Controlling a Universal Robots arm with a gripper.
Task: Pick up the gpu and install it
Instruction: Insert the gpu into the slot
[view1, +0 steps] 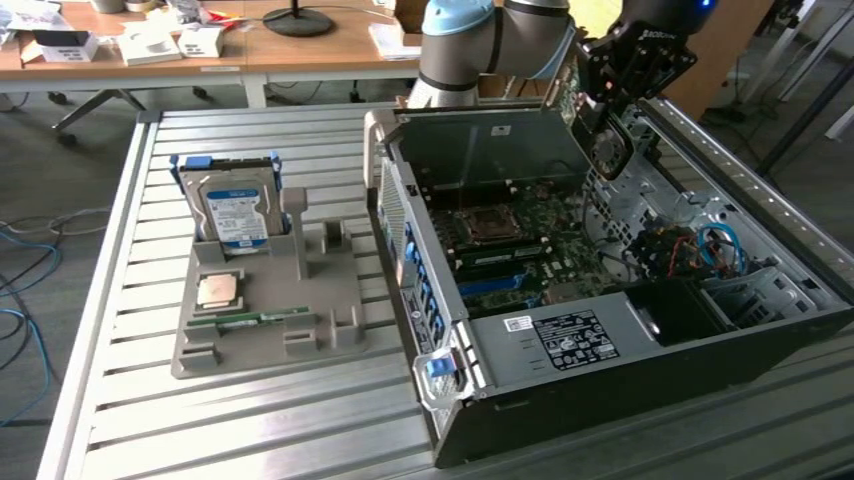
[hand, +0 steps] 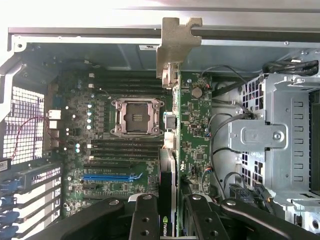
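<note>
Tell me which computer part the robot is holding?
The thin gpu card with the grey metal bracket, clamped in the black gripper over the open computer case. The silver hard drive, square chip and green memory stick sit on the grey tray.

Computer case (view1: 561, 400) on the table (view1: 267, 430) at the exterior view's right, tray (view1: 254, 350) beside it at the exterior view's left, hard drive (view1: 238, 208) upright at the tray's far end, processor chip (view1: 219, 291) and memory stick (view1: 254, 319) lying nearer, gpu (hand: 168, 165) edge-on in the gripper (hand: 167, 205) over the motherboard (hand: 125, 150) in the case, desk (view1: 200, 50) behind the table.
</note>
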